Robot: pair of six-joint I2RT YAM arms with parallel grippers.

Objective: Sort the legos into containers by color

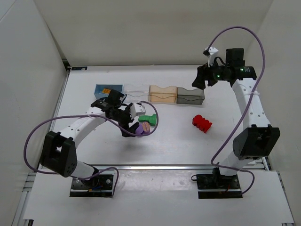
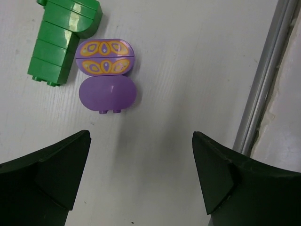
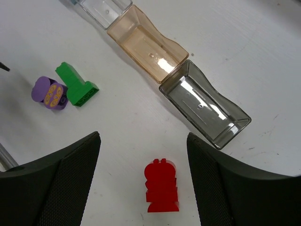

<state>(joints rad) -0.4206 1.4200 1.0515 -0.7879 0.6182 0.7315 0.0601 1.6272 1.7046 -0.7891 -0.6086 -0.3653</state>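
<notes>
1. Left wrist view: the left gripper [image 2: 141, 141] has its two dark fingers [image 2: 47, 174] spread wide. Only bare table [image 2: 188, 70] lies between them, and they hold nothing.
2. Just ahead of those fingertips lies the purple lego [image 2: 106, 75], its orange-patterned face showing. It sits just beside the green lego [image 2: 61, 40]; in the top view it is on that brick's near-left side.
3. In the right wrist view, the right gripper [image 3: 142, 141] is parted too, with its jaws well apart and closed on nothing. The top view shows it raised above the table, far to the right of the green lego and beyond it.
4. The red lego [image 3: 162, 186] stands on the table below the gap between the right fingers, untouched. It is well apart from the green lego, to that brick's right.
5. Beyond the green lego, the containers run end to end in a row. From the left they are the blue container [image 1: 99, 88], clear container [image 1: 136, 92], orange container [image 1: 162, 93] and grey container [image 1: 190, 95]. The clear and orange ones are nearest the green lego.
6. A yellow lego [image 1: 106, 90] shows inside the blue container, at the row's end farthest left of the green lego. It is too small in this view to make out in detail.
</notes>
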